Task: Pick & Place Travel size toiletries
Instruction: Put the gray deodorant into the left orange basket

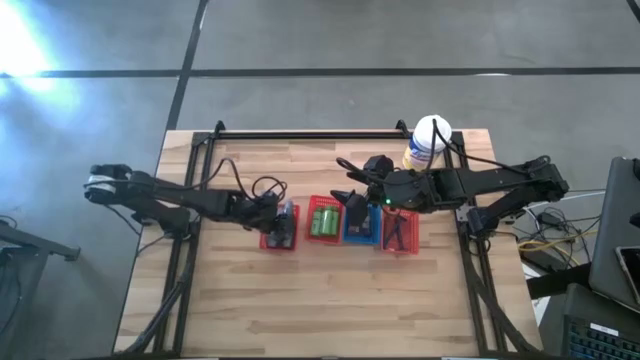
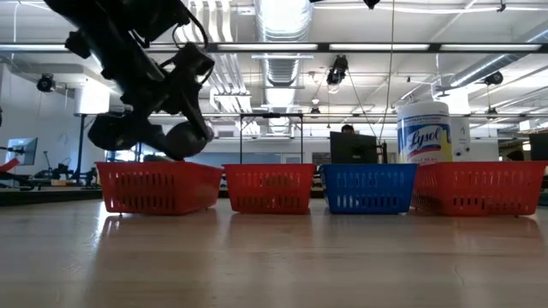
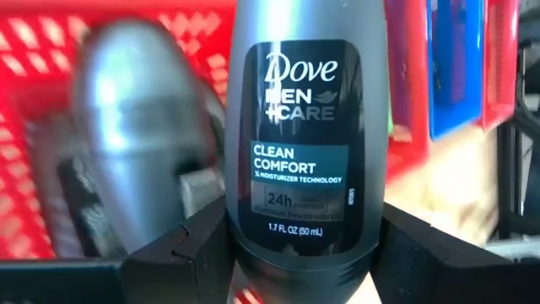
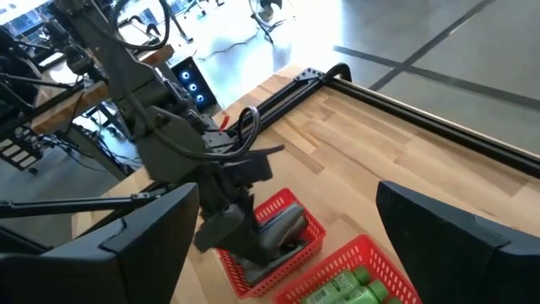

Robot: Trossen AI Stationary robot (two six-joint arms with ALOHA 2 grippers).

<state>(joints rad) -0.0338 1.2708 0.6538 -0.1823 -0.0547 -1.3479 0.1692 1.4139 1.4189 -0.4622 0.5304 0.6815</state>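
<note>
Looks like we're mid-placement here. Closest thing in the left wrist view is the grey Dove roll-on (image 3: 308,143), clamped between the left claw's (image 3: 305,253) fingers (image 3: 181,253), label facing the camera. It's a rounded oval tube, dark grey-silver, black label panel, "Men+Care Clean Comfort" on it. Smooth curved plastic, so I'd guess it could twist in the grip if squeezed unevenly.

Right behind it sits another grey roll-on (image 3: 126,135), already lying in the leftmost red basket (image 3: 34,51). From above, the left claw is over that same basket (image 1: 278,228), so the step in hand is dropping this tube in with its twin. Next move as I see it: lower a touch, open up, let it settle beside the other one without knocking the basket wall.

Further along the row: a red basket with green packs (image 1: 323,221), then a blue basket (image 1: 358,228), with the right claw (image 1: 355,205) hanging wide open and empty over it. Last red basket (image 1: 400,232) holds slim black pieces. Beyond that, a white wipes canister (image 1: 428,142) stands at the back of the worktop (image 1: 320,310).
</note>
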